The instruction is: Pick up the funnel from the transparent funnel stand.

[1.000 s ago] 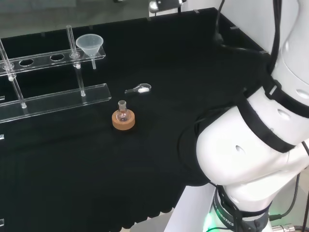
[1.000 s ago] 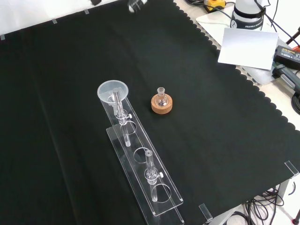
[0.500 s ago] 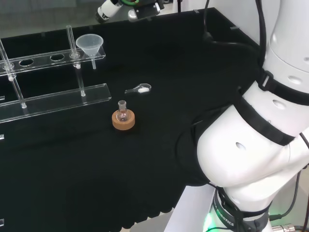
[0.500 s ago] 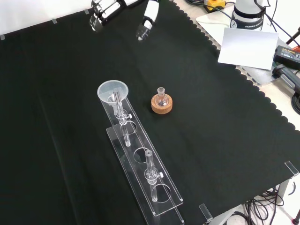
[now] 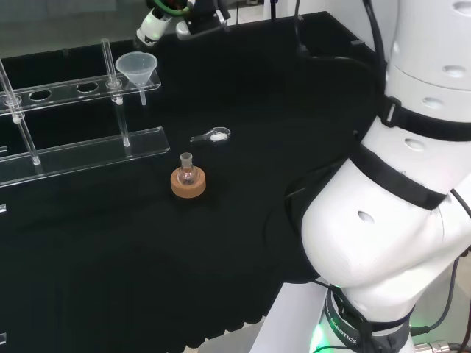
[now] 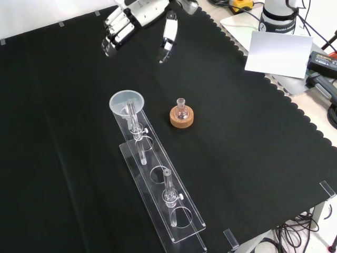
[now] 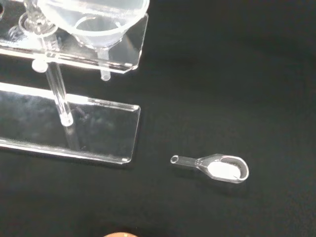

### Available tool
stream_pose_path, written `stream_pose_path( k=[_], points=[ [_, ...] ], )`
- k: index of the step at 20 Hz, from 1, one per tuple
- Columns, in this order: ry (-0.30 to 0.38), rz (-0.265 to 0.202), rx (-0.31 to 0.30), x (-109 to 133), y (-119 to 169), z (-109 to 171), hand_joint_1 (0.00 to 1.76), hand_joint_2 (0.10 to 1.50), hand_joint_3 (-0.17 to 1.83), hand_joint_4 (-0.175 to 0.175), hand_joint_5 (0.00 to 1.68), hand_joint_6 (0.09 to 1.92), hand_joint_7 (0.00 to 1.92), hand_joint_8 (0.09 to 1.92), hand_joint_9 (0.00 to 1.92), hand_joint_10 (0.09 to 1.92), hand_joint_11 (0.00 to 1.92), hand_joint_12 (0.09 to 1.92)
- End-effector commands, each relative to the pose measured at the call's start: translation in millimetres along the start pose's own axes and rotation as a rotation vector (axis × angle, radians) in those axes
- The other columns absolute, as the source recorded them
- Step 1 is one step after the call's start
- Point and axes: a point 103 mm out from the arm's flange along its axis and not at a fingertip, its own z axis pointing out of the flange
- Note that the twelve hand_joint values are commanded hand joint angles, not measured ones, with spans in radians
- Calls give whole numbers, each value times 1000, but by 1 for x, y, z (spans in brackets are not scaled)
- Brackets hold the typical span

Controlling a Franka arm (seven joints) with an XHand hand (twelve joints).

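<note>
Funnel placement: we found it seated in the end hole of the clear stand, at the upper left of the head view; in the front view the funnel sat at the stand's upper end, left of centre. From the wrist camera we saw its bowl close and large, with its stem passing down through the stand's upper shelf.

We observed the hand at the top of the front view, above the funnel and well apart from it, touching nothing. Its fingers were extended and spread, and the thumb stood apart from them, so the hand was wide and held nothing. In the head view the hand appeared at the top edge, just above and right of the funnel.

We noted a small flask on a cork ring near the centre of the cloth, and in the front view the flask lay to the right of the funnel. A small clear scoop holding white powder lay above the flask and right of the stand in the head view; the wrist camera showed the scoop on bare cloth, apart from the stand's base plate.
</note>
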Motion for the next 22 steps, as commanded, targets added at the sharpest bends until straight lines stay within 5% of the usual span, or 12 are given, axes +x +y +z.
stream_pose_path(
  k=[1,22],
  points=[
    [-41,-10,82,23,16,10,562,812,204,-16,139,87,0,349,76,849,143,1471],
    [-94,-45,173,46,61,26,641,757,202,-33,33,87,0,316,118,934,342,1456]
  ],
)
